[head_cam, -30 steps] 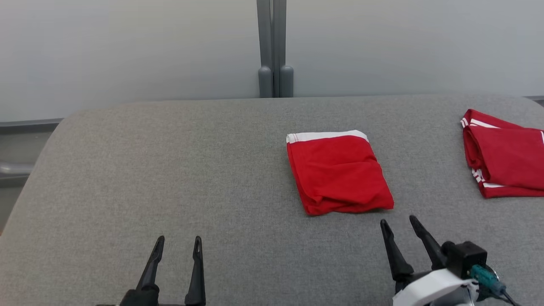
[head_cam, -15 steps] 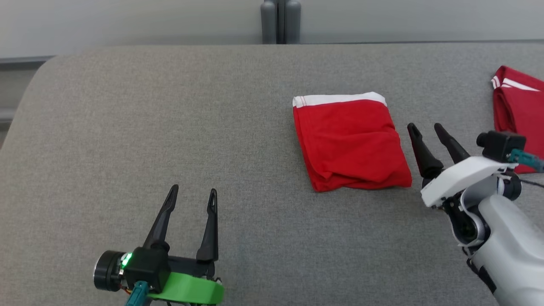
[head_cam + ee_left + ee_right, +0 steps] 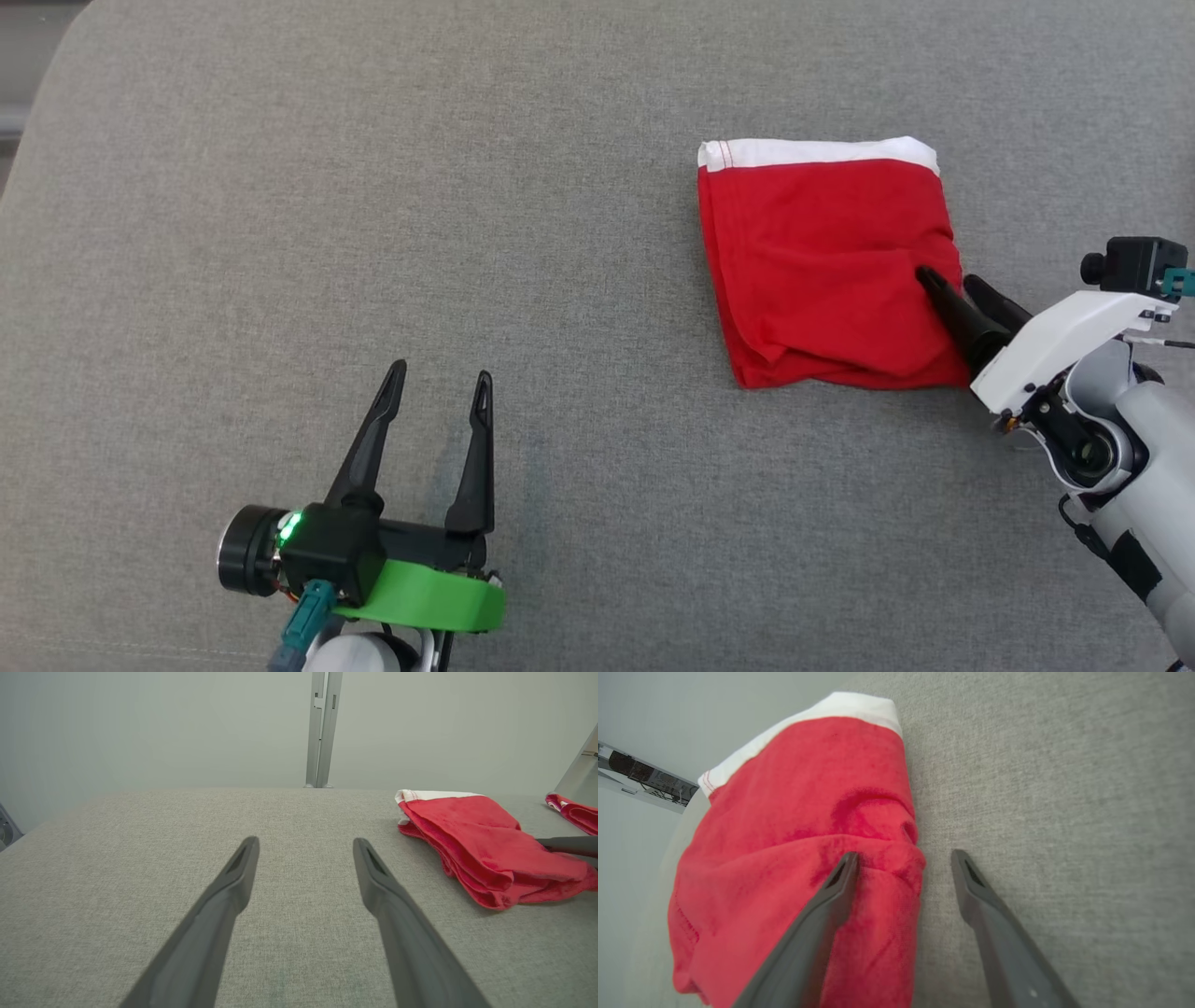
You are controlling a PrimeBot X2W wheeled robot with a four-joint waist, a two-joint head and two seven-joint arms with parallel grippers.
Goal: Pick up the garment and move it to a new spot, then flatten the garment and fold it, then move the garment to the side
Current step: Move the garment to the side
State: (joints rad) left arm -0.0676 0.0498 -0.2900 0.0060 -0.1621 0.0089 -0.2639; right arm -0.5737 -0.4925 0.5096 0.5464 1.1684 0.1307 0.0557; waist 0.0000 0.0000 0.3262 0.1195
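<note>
Inspector: The position of the garment is to be stated.

Recorder: It is found lying folded on the grey padded surface, towards the right side of the head view. Its white waistband is turned to the far side, and the red cloth is creased along the near hem.

Inspector: And the right gripper?

Recorder: Its jaws are held wide apart, and nothing is gripped. The garment's right edge is straddled. In the right wrist view one finger is seen over the red cloth, the other over bare grey surface just beside the edge. Whether the cloth is pressed by that finger cannot be determined.

Inspector: The left gripper?

Recorder: It is likewise spread wide and empty. It is positioned over the bare surface at the lower left of the head view, well apart from the garment, with its fingers pointed away from the robot.

Inspector: Anything further noted?

Recorder: A second red item with white trim is seen at the right edge of the left wrist view, beyond the garment and apart from it.
</note>
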